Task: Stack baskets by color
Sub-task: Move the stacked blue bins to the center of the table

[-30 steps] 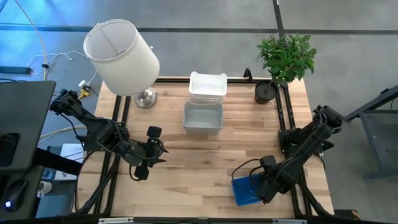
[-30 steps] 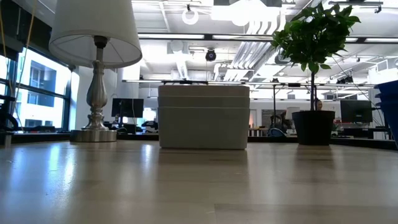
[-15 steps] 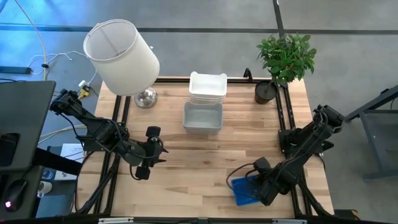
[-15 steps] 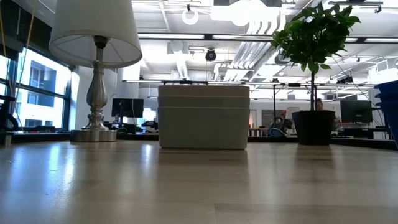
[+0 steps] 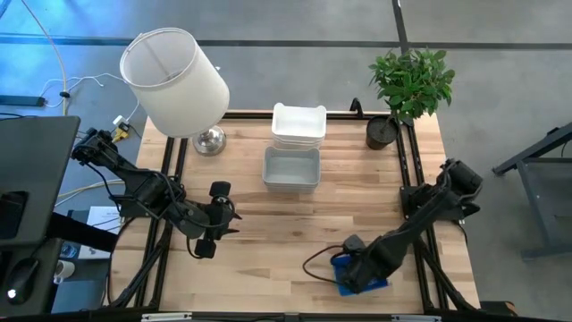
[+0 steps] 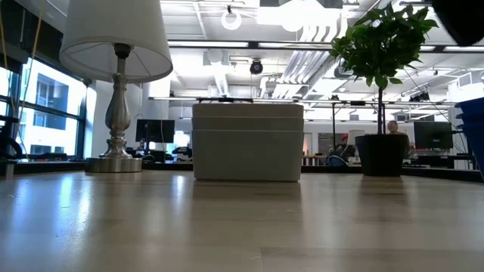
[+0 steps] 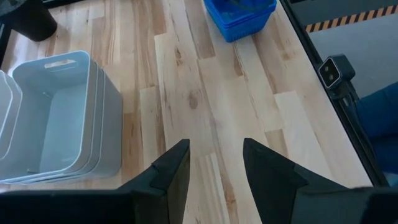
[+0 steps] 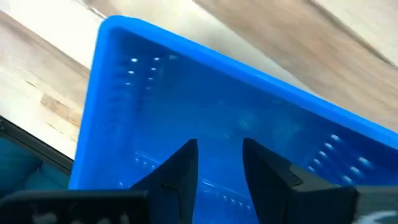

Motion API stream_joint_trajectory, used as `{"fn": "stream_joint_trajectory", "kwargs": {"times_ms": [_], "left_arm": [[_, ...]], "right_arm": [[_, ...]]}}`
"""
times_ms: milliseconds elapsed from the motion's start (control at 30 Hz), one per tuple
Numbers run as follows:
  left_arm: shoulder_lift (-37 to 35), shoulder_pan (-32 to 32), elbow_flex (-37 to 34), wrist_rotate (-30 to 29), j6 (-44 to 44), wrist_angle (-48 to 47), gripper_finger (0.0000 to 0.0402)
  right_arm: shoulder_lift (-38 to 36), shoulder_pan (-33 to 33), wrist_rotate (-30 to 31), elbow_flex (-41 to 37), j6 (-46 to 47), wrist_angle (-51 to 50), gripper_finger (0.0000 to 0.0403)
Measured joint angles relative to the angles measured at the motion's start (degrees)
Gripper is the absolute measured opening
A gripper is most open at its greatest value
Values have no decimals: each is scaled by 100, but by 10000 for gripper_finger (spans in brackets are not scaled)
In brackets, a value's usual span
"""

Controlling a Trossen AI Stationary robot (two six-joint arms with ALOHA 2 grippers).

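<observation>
A stack of white baskets [image 5: 298, 125] stands at the table's far middle. A stack of grey baskets [image 5: 291, 167] [image 7: 56, 118] stands just in front of it. The blue baskets [image 5: 380, 283] [image 8: 205, 106] [image 7: 239, 15] rest on the table near its front right corner. My right gripper [image 5: 350, 268] [image 8: 217, 168] points down over the inside of the top blue basket, fingers open with nothing between them. I cannot tell whether it touches the basket. My left gripper [image 5: 225, 224] [image 7: 214, 168] hangs open above bare wood at the table's left.
A big white lamp [image 5: 174, 80] stands at the far left corner, and a potted plant [image 5: 382, 132] at the far right. Black rails run along the table's left and right edges. Bare wood lies between the grey stack and the blue baskets.
My right gripper has moved toward the table's left edge and down, coming over the blue baskets, and its wrist has rolled.
</observation>
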Motion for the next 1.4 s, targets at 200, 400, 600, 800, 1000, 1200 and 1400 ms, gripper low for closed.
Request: {"fn": "stream_joint_trajectory", "kwargs": {"times_ms": [200, 400, 600, 800, 1000, 1200, 1400], "left_arm": [[-20, 0, 0, -15, 42, -488, 136], [-204, 0, 0, -37, -147, -815, 136], [-543, 0, 0, -127, -163, -919, 136], [-912, 0, 0, -196, -246, -994, 136], [-1242, 0, 0, -317, -296, -1048, 136], [-1406, 0, 0, -308, -296, -1032, 136], [-1425, 0, 0, -298, -261, -1035, 136]], "right_arm": [[254, -251, -168, 0, -447, 458, 114], [326, -544, -117, 0, -864, 690, 114], [326, -813, 83, 0, -1191, 817, 114], [326, -1068, 139, 0, -1384, 915, 114], [326, -1363, 323, 0, -1559, 1101, 114], [326, -1703, 575, 0, -1761, 1319, 114], [328, -2045, 654, 0, -2030, 1643, 114]]}}
